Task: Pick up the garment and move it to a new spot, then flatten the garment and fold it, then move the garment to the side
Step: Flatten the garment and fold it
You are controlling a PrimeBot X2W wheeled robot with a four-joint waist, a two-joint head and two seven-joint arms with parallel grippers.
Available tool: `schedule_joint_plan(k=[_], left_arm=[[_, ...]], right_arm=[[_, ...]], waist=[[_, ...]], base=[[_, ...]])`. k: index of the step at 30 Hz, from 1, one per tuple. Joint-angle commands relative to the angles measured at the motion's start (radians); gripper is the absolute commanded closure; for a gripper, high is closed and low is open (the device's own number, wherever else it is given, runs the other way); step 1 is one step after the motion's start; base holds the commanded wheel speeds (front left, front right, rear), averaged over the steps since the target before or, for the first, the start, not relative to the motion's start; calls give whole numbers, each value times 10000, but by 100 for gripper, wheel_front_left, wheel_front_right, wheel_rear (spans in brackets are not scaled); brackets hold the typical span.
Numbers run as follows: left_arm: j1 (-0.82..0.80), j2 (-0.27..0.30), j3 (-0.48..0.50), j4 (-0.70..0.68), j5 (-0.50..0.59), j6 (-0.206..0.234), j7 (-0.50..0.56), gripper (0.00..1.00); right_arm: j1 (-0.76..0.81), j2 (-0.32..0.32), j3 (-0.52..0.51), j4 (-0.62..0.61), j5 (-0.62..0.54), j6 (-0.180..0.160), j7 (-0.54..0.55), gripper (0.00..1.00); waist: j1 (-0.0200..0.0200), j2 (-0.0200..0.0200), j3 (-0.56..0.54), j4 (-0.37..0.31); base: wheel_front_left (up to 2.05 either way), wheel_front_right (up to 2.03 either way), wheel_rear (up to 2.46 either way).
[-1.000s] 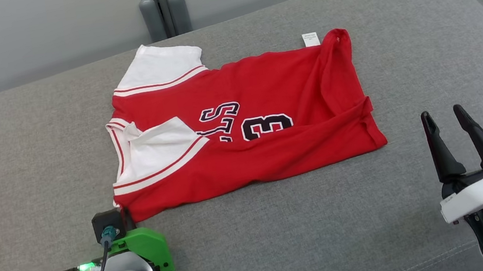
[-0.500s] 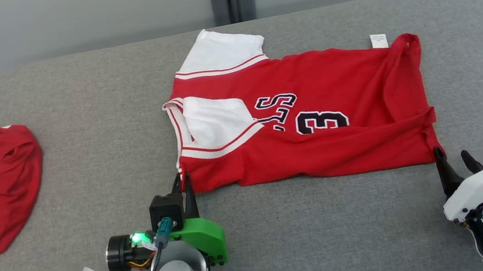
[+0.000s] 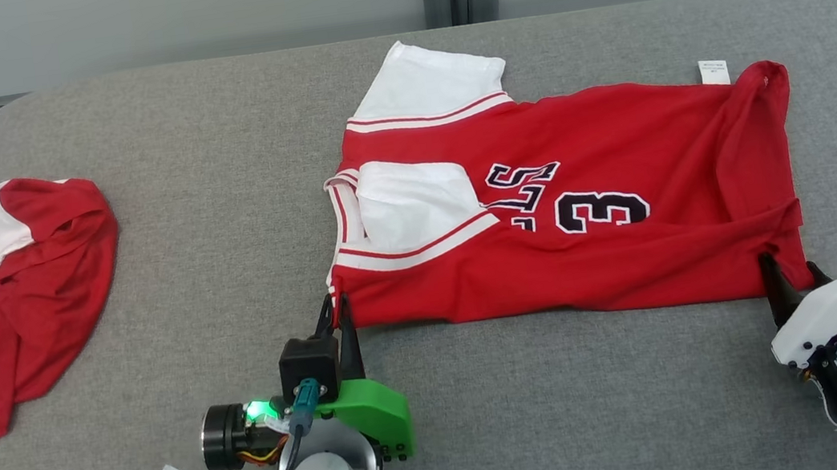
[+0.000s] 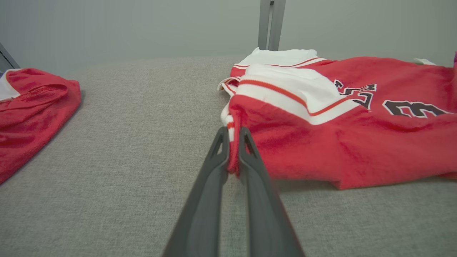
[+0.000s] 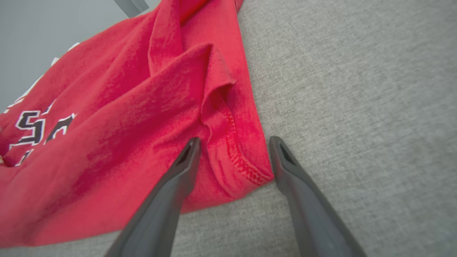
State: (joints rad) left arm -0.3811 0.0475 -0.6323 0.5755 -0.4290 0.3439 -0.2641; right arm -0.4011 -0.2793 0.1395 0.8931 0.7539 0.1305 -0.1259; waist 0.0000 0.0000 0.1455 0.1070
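On grey cushion (image 3: 216, 172), found garment (image 3: 619, 160) spread flat, one lengthwise fold apparently in. Noted left gripper (image 4: 234, 131) pinched tight on its near shoulder corner, right gripper (image 5: 234, 142) wide apart astride near hem corner, ungripped. Judged remaining: further folding, move aside.

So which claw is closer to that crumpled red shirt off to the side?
Left. The left gripper, shut on the jersey's near-left corner, sits right of the crumpled shirt. The right gripper stands open at the jersey's near-right corner, farther off.
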Motion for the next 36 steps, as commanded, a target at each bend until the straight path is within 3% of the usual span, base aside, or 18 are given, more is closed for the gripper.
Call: schedule_joint_plan(k=[1,16,23,29,30,31,36], left_arm=[[129,60,54,66,-2,56,-7,100],[1211,99,660,444,-49,-457,-6,100],[2633,255,549,146,-310,-973,-6,100],[3390,394,428,-274,-465,-1005,164,100],[3440,443,413,-299,-458,-974,245,69],[3480,475,382,-333,-434,-939,302,0],[3175,578,627,-815,-441,-745,220,0]], right_arm=[[20,38,236,199,41,4,-15,100],[25,-1132,2018,580,-1798,1,-1222,100],[1051,-1018,1707,696,-1232,0,-767,100],[1766,-1077,1543,114,-813,0,-327,100],[1816,-1103,1485,22,-815,0,-384,22],[1886,-1086,1393,-89,-769,0,-444,0],[1966,-1126,1040,-1108,-878,1,-918,0]], waist=[[0,0,-56,-23],[0,0,-1204,-340],[0,0,-1879,-412],[0,0,-2001,-547],[0,0,-2006,-563],[0,0,-2001,-587],[0,0,-1960,-680]], base=[[0,0,0],[0,0,0],[0,0,0],[0,0,0],[0,0,0],[0,0,0],[0,0,0]])
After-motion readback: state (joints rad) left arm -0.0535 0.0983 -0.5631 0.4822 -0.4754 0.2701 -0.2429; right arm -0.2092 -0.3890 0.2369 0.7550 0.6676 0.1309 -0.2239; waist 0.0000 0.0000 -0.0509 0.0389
